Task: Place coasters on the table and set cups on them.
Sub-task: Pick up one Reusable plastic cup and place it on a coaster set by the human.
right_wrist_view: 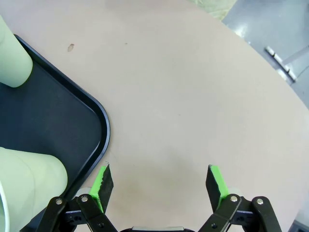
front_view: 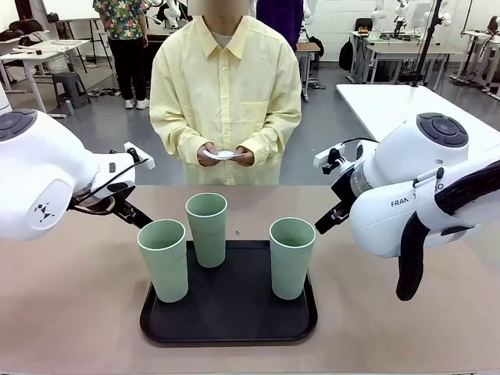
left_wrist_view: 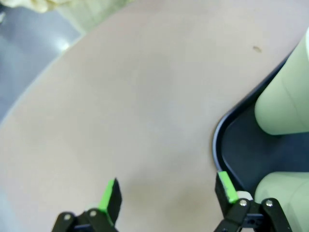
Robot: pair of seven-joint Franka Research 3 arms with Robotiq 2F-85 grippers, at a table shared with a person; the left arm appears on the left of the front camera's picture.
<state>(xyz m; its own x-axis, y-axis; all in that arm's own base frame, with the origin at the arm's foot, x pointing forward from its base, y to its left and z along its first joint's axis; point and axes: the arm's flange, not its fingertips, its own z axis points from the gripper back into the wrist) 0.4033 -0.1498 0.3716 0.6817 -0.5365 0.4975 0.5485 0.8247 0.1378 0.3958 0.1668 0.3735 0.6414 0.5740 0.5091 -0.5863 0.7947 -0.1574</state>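
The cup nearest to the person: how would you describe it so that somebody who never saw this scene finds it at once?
On the beige table lies a black tray holding three mint-green cups. The middle cup stands at the tray's far edge, closest to the person. Unlike it, the left cup and the right cup stand nearer the robot's side.

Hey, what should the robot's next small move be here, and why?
Probably just wait: the coasters are in the person's hands, none lies on the table, and all three cups stand on the tray. The left gripper and right gripper hover open over bare tabletop, holding nothing.
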